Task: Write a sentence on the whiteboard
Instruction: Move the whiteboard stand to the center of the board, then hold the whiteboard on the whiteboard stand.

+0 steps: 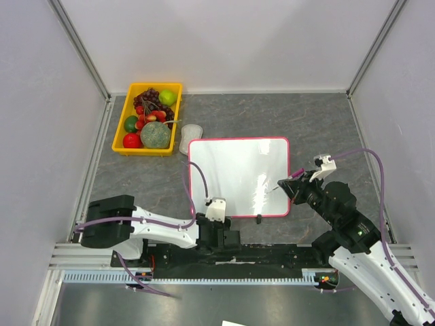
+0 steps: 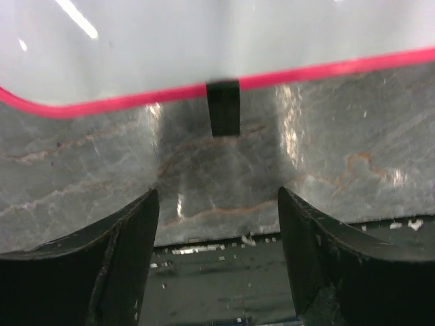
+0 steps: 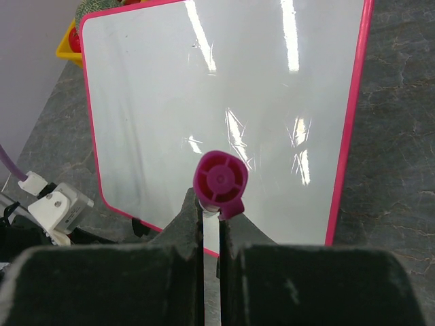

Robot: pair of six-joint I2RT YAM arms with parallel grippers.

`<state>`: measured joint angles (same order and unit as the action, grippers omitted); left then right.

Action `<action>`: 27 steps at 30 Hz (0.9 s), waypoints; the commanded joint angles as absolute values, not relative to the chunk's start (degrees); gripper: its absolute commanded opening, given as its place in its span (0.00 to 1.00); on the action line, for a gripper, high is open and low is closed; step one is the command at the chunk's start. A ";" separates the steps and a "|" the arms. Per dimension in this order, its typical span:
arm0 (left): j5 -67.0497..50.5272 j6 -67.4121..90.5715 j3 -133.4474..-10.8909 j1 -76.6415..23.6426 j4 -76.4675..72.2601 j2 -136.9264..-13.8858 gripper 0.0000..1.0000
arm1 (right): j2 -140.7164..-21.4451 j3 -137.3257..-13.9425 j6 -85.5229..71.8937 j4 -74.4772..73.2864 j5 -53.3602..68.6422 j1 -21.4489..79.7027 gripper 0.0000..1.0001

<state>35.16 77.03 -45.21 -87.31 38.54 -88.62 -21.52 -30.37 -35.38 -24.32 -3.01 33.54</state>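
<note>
Evidently the whiteboard (image 1: 238, 176) lies flat mid-frame on the table (image 1: 326, 122), with no writing showing. It looks light, stiff and glossy, likely to skid under pen pressure, so it is best pinned at its lower edge by the black foot (image 2: 223, 109), where the left gripper (image 2: 217, 204) hovers, jaws apart. The right gripper (image 3: 211, 227), jaws clamped on a magenta-ended marker (image 3: 220, 178), sits over the board's right edge. At upper left a yellow basket (image 1: 121, 119) holds grapes (image 1: 151, 96), a green apple (image 1: 167, 97) and other fruit.
</note>
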 commanded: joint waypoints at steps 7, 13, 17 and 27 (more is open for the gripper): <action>25.40 86.04 -49.39 -96.41 54.13 -91.85 0.90 | -20.65 -32.26 -35.42 -23.99 -2.46 33.49 0.00; 25.40 85.17 -50.45 -98.52 55.28 -88.60 0.97 | -20.48 -31.99 -35.51 -23.91 -2.11 33.49 0.00; 26.71 83.94 -50.45 -98.70 55.28 -85.00 1.00 | -20.13 -31.90 -35.51 -23.99 -2.02 33.40 0.00; 34.45 75.17 -46.15 -96.16 47.04 -65.06 1.00 | -19.78 -31.55 -35.51 -24.08 -2.11 33.49 0.00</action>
<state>29.17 82.15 -48.38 -97.91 52.58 -72.69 -20.29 -30.37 -35.40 -24.51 -2.33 33.52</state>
